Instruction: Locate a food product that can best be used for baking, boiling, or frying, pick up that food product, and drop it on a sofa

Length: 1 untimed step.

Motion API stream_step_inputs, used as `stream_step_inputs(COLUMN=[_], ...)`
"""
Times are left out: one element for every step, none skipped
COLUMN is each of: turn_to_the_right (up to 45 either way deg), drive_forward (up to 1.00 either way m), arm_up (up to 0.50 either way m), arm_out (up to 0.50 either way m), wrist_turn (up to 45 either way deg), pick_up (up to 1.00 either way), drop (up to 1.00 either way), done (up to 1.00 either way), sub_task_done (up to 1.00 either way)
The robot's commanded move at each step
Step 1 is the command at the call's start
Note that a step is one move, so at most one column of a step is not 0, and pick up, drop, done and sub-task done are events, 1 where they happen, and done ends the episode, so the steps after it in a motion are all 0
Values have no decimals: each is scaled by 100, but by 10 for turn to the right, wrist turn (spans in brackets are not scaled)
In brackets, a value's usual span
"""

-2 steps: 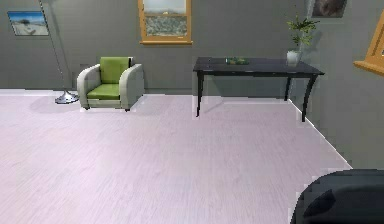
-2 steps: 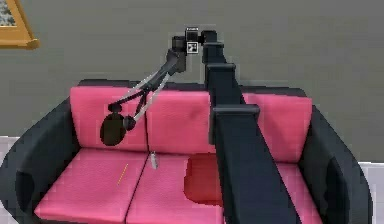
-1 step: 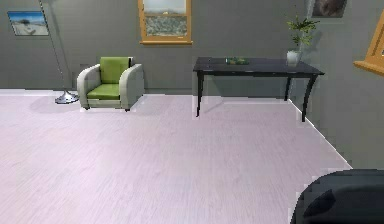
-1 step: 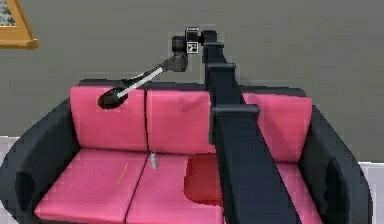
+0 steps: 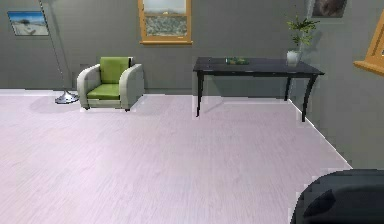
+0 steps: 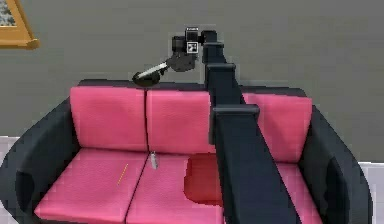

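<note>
In the arm side view, a sofa (image 6: 108,118) with a dark frame and pink cushions was seen against a grey wall; the arm (image 6: 236,125) was stretched out over its seat, and the gripper (image 6: 142,75) was set just above the top of the backrest, its fingers (image 6: 152,72) pointed toward that view's left. How wide the fingers stood could not be told, nor whether anything was held. A small grey thing (image 6: 154,160) was seen lying on the seat cushion below the gripper; whether it was the food product could not be made out. In the forward view, a green and white armchair (image 5: 110,82) was placed beside a floor lamp (image 5: 64,90); a dark side table (image 5: 255,69) was set against the wall, with a potted plant (image 5: 298,42) stood at its right end; a framed window (image 5: 165,20) was set between them.
</note>
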Motion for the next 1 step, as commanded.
stream_step_inputs(turn_to_the_right=[0], drive_forward=[0], arm_up=[0], arm_out=[0], wrist_turn=[300], pick_up=[0], drop=[0], done=[0], sub_task_done=[0])
